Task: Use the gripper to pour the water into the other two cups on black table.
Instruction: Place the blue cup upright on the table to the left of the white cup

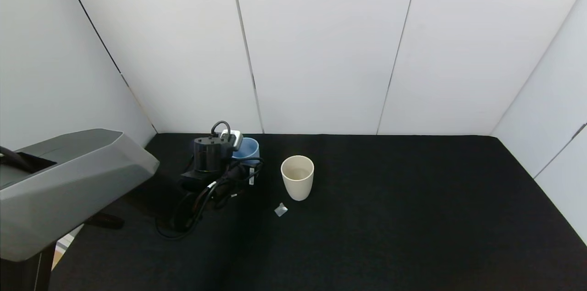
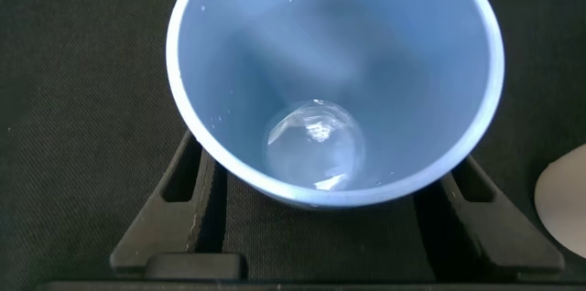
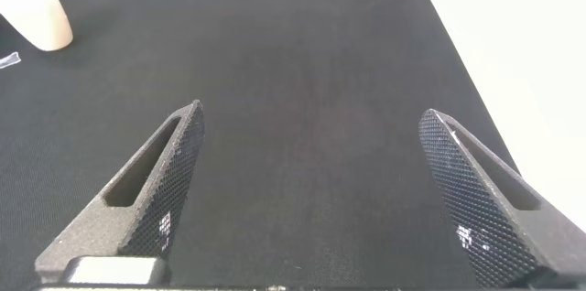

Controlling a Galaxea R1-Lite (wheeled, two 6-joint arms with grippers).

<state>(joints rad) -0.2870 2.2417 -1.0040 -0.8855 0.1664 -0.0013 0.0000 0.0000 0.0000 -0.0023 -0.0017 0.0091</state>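
Observation:
My left gripper [image 1: 228, 156] stands at the back left of the black table [image 1: 390, 217], its fingers [image 2: 186, 190] on both sides of a light blue cup [image 1: 248, 148]. The left wrist view looks down into this cup [image 2: 403, 62]; a little clear water [image 2: 316, 149] lies at its bottom. The cream-beige cup [image 1: 297, 177] stands upright just right of it and shows at the edge of the left wrist view [image 2: 565, 207]. The teal-green cup is not in view. My right gripper [image 3: 311, 113] is open and empty over bare cloth; it does not show in the head view.
A small crumpled clear plastic scrap [image 1: 280, 210] lies in front of the cream cup. White wall panels [image 1: 321, 43] border the table at the back and sides. The cream cup [image 3: 37, 12] also shows far off in the right wrist view.

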